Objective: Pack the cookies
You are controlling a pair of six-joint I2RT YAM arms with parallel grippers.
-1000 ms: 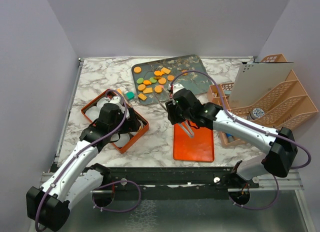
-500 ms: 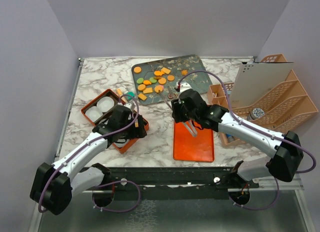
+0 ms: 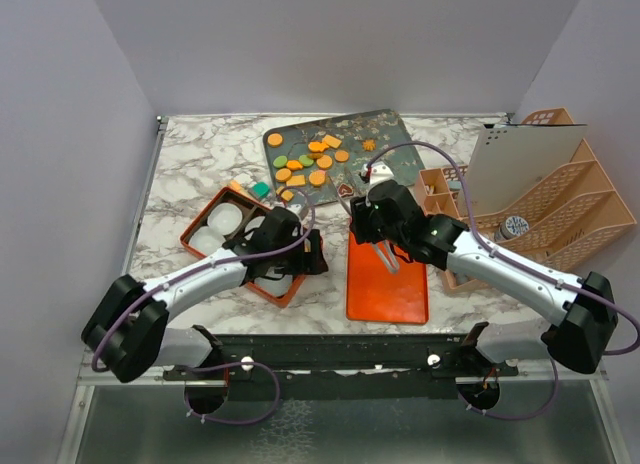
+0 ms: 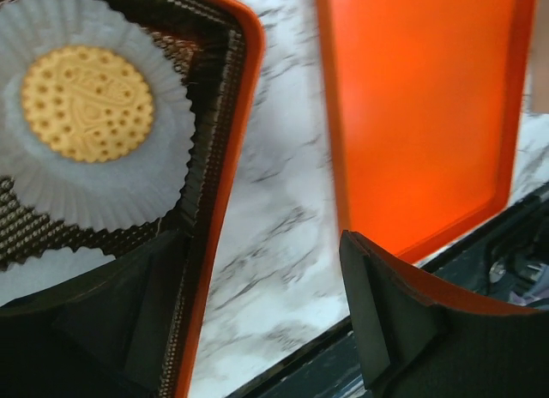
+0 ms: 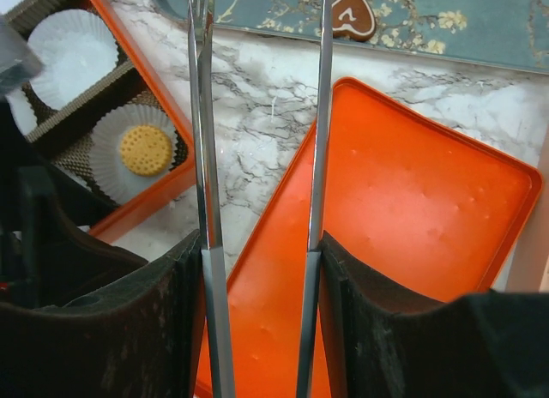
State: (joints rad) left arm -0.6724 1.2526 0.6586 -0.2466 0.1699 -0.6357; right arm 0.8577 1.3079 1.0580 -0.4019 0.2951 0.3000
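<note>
Top view: the cookies (image 3: 305, 164) lie on the teal tray (image 3: 395, 159) at the far middle. They are flat pieces, roughly a dozen, too small to count exactly. Most are orange rounds and squares, two are green, and one brown heart (image 3: 345, 190) sits at the near edge. The left gripper (image 3: 308, 259) hangs over the right corner of the orange box (image 3: 204, 214). The right gripper (image 3: 382, 246) is over the far end of the orange lid (image 3: 390, 294).

Left wrist: one pale, dotted round cookie (image 4: 87, 104) lies in a white cup (image 4: 163, 166) inside the box. A second cup (image 4: 34, 274) shows beside it. The fingers (image 4: 377, 312) stand apart, the box's rim between them.

Right wrist: the fingers (image 5: 129, 312) clamp tweezers (image 5: 206, 158), whose two prongs are apart and bare. The heart has a white squiggle. Two cups show, one of them empty.
</note>
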